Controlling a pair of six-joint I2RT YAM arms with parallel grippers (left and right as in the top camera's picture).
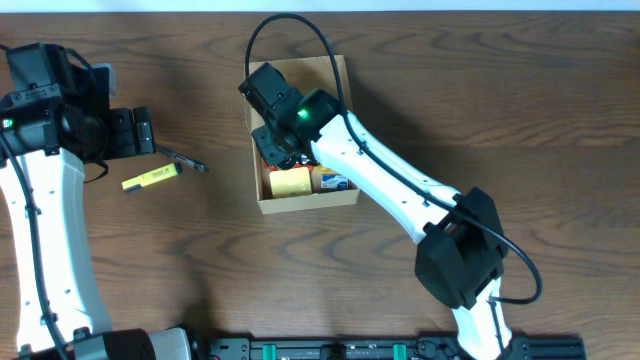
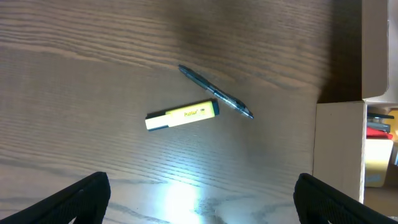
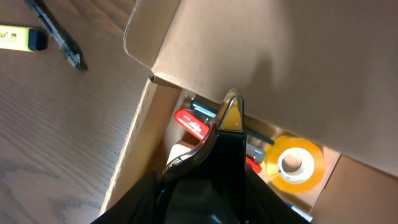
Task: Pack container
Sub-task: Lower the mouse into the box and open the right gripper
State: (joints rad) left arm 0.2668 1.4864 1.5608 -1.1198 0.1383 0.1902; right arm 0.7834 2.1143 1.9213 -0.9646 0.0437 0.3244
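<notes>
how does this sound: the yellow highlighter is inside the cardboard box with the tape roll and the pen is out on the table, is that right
Not quite. The yellow highlighter is not inside the cardboard box; it lies out on the table beside the pen, as the left wrist view shows. The tape roll is in the box and the pen is on the table.

Container [image 1: 305, 204] interior largely under right arm [image 1: 380, 176]
</notes>
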